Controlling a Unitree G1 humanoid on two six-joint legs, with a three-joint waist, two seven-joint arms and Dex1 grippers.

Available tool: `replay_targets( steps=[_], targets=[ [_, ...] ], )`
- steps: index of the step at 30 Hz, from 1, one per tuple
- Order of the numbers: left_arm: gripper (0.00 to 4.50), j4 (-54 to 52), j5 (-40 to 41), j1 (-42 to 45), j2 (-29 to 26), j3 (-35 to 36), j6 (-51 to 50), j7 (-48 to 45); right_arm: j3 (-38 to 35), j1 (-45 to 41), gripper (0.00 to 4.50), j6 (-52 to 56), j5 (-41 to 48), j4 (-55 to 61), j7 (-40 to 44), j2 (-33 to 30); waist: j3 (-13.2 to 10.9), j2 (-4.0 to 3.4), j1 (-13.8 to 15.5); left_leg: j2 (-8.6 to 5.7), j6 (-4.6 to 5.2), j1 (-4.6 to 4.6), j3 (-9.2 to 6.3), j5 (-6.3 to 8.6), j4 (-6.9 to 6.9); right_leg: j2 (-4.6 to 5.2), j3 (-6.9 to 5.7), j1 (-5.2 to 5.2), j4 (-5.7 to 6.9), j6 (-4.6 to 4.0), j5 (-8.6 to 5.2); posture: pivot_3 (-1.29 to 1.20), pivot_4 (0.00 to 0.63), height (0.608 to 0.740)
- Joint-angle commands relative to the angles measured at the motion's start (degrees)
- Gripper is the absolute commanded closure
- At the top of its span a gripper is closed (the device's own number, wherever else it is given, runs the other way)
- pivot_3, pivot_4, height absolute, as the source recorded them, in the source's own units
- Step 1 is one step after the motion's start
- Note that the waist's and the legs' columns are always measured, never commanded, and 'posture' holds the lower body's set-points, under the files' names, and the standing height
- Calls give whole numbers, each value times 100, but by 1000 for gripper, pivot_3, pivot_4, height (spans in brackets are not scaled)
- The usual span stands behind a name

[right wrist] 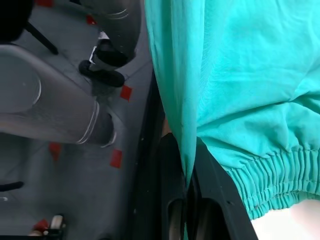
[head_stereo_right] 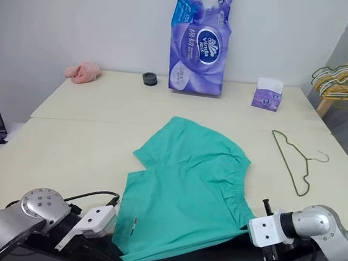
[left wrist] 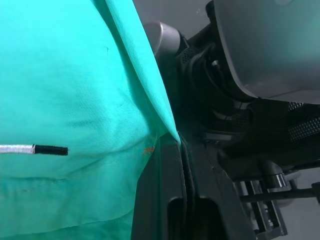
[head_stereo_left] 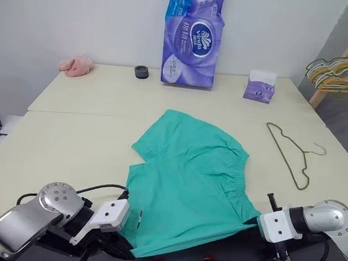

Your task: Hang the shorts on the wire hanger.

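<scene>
Shorts (head_stereo_left: 187, 182) near edge pinched between left fingers (left wrist: 172, 200), right fingers (right wrist: 172, 200)

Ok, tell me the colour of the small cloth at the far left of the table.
Pink. The small cloth shows best in the right eye view, lying near the wall.

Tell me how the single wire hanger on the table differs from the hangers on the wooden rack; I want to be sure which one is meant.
The wire hanger lies flat on the table, alone; the rack hangers hang bunched from the wooden rack beyond the table's right edge. The wire hanger is dark olive green; the rack hangers look green and yellow. The wire hanger lies right of the shorts, apart from them; the rack hangers are farther off. All are thin hooked triangles.
</scene>
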State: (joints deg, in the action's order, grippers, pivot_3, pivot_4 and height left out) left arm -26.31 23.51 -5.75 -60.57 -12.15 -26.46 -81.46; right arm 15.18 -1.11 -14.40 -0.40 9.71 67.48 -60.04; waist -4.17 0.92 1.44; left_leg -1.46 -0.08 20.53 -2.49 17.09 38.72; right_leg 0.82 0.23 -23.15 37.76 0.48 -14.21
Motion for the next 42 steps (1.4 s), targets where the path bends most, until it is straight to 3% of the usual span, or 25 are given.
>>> replay_targets(
  steps=[1,3,6,11,18,21,26,32,42],
  targets=[
    [4500,-88,2,34,-33,-27,-55,45,-141,-79,4433,155,-3,65,71,-55,0,0,1,0,0,0,0,0,0,0,0,0,0,0,0,39,44,740],
    [4500,-110,128,73,-10,-61,-245,42,-135,-76,4433,295,80,135,153,-75,-1,0,1,0,0,0,1,0,0,0,1,0,0,0,0,39,44,740],
    [4500,-16,145,272,217,-98,-413,292,-165,-161,3896,149,-53,109,123,-96,-3,-3,6,0,0,0,2,0,0,-1,1,0,0,1,0,35,46,740],
    [3078,-25,212,447,368,-105,-629,397,-517,-85,2254,294,204,245,352,-470,-12,-10,-6,1,0,-1,5,0,1,-2,5,0,0,2,1,27,47,740],
    [910,-42,378,819,1010,30,-897,1023,-1906,194,0,1729,1460,443,221,-597,-17,-6,-4,2,0,-3,7,1,1,-2,8,1,1,8,5,12,48,740],
    [66,66,363,1222,1723,136,-871,1765,-2713,54,0,3107,2293,283,-517,-110,-18,-6,10,2,0,-2,9,1,1,-2,12,3,-2,23,14,10,48,740],
    [66,408,-90,2084,2645,214,-573,2837,-3217,-311,0,4201,2135,-188,-2147,789,-12,7,4,1,0,2,10,1,8,-2,19,4,2,25,21,-11,50,740],
    [66,765,-371,2966,2900,-41,-394,2912,-2956,-1136,0,5169,1493,-1518,-3470,1263,-10,-3,-51,-5,0,-1,35,1,4,-5,44,-4,6,1,36,-35,48,740],
    [66,1081,-577,3338,2880,-362,80,2403,-2465,-2470,0,5178,988,-4030,-3790,1592,-8,-9,-211,0,18,-15,75,11,0,-36,79,-4,2,5,37,-40,45,740]
  ],
)
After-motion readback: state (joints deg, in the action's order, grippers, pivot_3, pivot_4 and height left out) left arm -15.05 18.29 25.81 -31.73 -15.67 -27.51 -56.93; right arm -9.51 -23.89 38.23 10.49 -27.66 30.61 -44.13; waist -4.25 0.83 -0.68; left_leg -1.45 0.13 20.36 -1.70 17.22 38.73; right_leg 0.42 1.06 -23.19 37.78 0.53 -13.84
